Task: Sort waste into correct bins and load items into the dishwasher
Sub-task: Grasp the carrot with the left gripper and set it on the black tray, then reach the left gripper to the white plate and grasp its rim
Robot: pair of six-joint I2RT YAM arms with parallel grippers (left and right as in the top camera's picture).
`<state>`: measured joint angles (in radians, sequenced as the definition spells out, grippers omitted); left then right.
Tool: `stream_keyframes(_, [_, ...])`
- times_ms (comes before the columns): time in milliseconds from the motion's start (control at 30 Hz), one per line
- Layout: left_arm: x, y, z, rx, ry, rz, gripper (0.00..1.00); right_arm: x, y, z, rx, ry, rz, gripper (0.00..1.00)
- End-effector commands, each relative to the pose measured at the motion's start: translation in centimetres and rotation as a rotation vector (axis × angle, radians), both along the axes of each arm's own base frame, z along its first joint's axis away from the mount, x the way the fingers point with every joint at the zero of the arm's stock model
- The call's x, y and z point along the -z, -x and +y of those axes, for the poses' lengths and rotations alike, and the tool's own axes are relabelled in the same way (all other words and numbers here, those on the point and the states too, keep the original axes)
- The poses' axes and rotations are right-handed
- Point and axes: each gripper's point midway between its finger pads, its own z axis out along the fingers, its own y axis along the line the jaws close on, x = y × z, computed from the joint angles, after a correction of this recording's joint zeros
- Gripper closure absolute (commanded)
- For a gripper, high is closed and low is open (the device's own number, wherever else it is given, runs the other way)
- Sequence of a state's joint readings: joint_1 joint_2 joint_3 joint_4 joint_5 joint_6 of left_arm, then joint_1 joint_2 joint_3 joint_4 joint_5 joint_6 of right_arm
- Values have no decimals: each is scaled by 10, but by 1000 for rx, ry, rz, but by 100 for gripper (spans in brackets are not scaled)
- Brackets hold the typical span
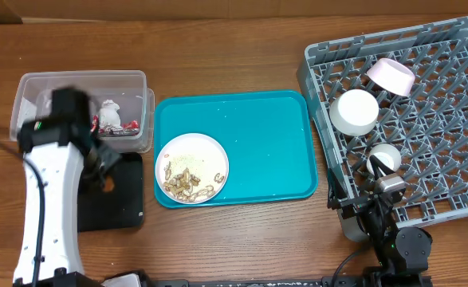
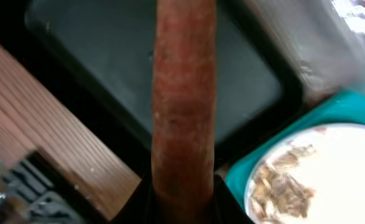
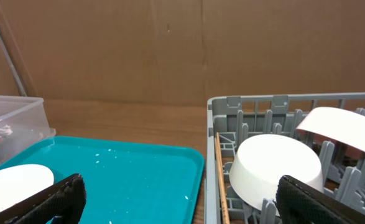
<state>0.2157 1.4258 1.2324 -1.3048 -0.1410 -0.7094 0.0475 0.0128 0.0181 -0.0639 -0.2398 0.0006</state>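
The left gripper (image 1: 102, 163) pinches the carrot (image 2: 183, 106) over the black tray (image 2: 107, 68); the right gripper (image 3: 179, 196) is spread wide, holding nothing.

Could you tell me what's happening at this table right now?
The left gripper holds a carrot over the black tray, beside the clear tub that contains a foil ball and a red wrapper. A plate with food scraps sits on the teal tray. The right gripper is open and empty by the dish rack, which already has bowls in it.
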Motion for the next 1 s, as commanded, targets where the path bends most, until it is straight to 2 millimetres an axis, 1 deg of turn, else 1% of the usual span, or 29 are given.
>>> stream_keyframes(0, [44,26,12,-197,90,1,81,1,0,0,-2,-4,-5,0])
stream_keyframes(33, [55,30,16,-221,97,-1,79,1,0,0,-2,-4,-5,0])
stream_keyframes(67, [64,32,18,-239,103,-5,72,1,0,0,-2,-4,-5,0])
stream_keyframes(100, [71,33,19,-250,113,-12,57,1,0,0,-2,-4,-5,0])
stream_keyframes(133, [76,33,19,-251,120,-21,37,1,0,0,-2,-4,-5,0])
stream_keyframes(167, [80,31,19,-246,124,-32,24,1,0,0,-2,-4,-5,0])
stream_keyframes(200, [81,29,19,-242,126,-43,16,1,0,0,-2,-4,-5,0])
stream_keyframes(267, [77,20,16,-204,148,-74,12,1,0,0,-2,-4,-5,0])
stream_keyframes(367, [60,2,3,-120,237,-136,11,1,0,0,-2,-4,-5,0])
stream_keyframes(433, [41,-13,-7,-48,275,-185,12,1,0,0,-2,-4,-5,0])
stream_keyframes(500, [20,-30,-19,60,269,-226,16,1,0,0,-2,-4,-5,0])
stream_keyframes(567, [4,-44,-35,194,230,-251,19,1,0,0,-2,-4,-5,0])
stream_keyframes(633, [-5,-56,-62,362,164,-255,20,1,0,0,-2,-4,-5,0])
stream_keyframes(700, [-6,-63,-92,519,96,-255,23,1,0,0,-2,-4,-5,0])
stream_keyframes(733, [-5,-66,-110,604,59,-250,27,1,0,0,-2,-4,-5,0])
stream_keyframes(767, [-3,-68,-126,674,29,-248,34,1,0,0,-2,-4,-5,0])
stream_keyframes(833, [5,-71,-162,810,-51,-238,41,1,0,0,-2,-4,-5,0])
stream_keyframes(900, [18,-75,-194,922,-131,-227,43,1,0,0,-2,-4,-5,0])
stream_keyframes(933, [35,-75,-219,1007,-176,-204,43,1,0,0,-2,-4,-5,0])
stream_keyframes(967, [44,-74,-230,1045,-187,-191,42,1,0,0,-2,-4,-5,0])
